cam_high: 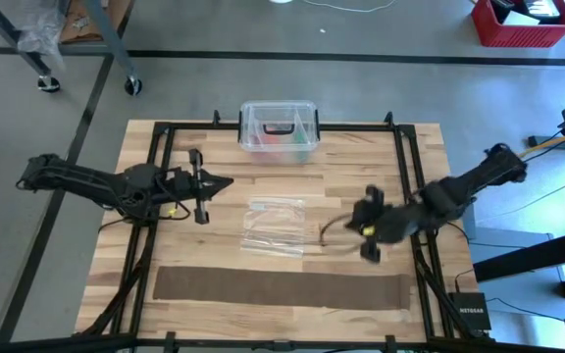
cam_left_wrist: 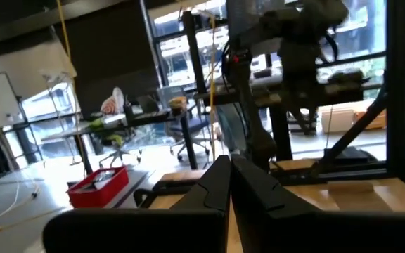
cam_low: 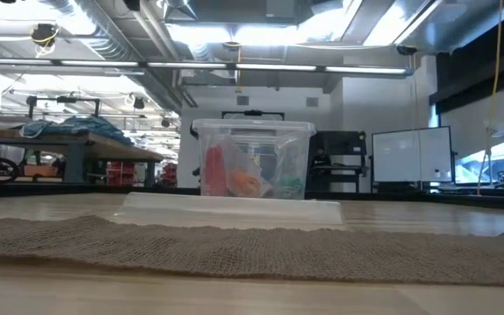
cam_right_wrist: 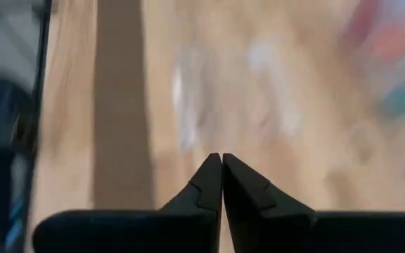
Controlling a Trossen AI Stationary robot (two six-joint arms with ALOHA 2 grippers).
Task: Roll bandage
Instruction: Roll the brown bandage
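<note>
Bandage point(cam_high: 282, 287): long flat coarse-woven brown strip on wood table point(cam_high: 430, 186).

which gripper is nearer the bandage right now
Right. The right gripper hangs above the table just behind the bandage, over its right half, jaws shut. The left gripper sits farther back, over the left half, level with the plastic bag, also shut.

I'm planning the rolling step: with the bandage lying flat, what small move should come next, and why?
Probably open the right gripper and lower it toward the bandage's right end. The strip lies fully unrolled along the table's near edge, both grippers are shut and empty, and the left gripper sits farther away.
</note>
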